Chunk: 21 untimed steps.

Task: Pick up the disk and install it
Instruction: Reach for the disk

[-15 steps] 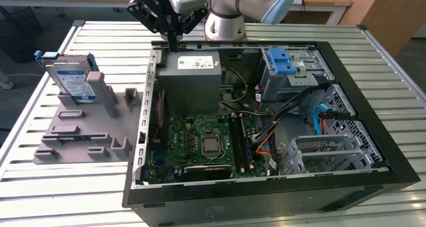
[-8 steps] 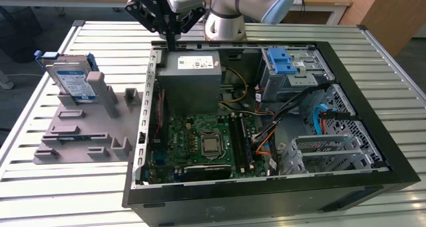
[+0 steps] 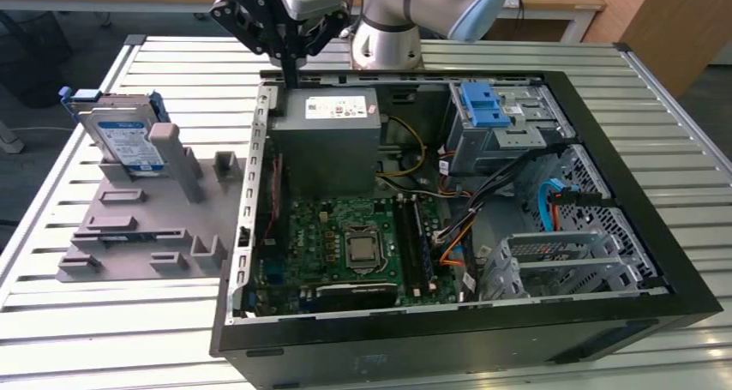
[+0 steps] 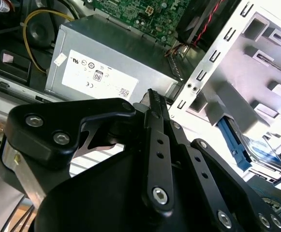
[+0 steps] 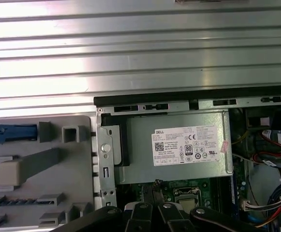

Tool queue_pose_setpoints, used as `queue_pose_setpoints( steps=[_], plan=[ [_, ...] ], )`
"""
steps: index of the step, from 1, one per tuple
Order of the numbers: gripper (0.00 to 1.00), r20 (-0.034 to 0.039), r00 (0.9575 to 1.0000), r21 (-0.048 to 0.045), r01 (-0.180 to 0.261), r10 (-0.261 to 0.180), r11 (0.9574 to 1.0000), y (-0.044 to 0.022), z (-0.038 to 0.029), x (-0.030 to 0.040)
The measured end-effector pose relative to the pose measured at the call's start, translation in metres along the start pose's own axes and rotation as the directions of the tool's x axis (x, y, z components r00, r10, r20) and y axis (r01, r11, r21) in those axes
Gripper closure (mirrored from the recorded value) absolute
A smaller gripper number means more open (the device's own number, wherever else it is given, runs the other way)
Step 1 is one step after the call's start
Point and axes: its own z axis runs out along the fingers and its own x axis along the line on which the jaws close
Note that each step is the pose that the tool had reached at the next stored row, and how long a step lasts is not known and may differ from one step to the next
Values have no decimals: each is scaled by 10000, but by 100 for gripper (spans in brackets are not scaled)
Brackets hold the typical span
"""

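The disk (image 3: 120, 137) stands on edge in a grey holder (image 3: 143, 236) at the left of the exterior view. Its blue-and-white label faces the camera and its blue rails run along its sides. My claw (image 3: 288, 77) hangs at the upper middle of that frame, well apart from the disk, with its fingers pressed together and nothing between them. Its tip shows against the upper left corner of the open computer case (image 3: 458, 343), just beside the grey power supply box (image 3: 332, 141) with the white sticker. In both wrist views my closed fingertips lie in line with that box. The green motherboard (image 3: 343, 236) sits below the box in the exterior frame, and a blue latch piece (image 3: 486, 107) sits on the drive cage at the case's upper right. Holder and case both rest on the slatted metal table (image 3: 103, 339).
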Motion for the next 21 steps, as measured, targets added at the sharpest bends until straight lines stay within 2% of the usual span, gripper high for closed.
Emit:
queue_pose_setpoints(
  steps=[21],
  plan=[
    [89, -24, 10000, 10, -1, 1, 10000, 49, 1, 159]
  ],
)
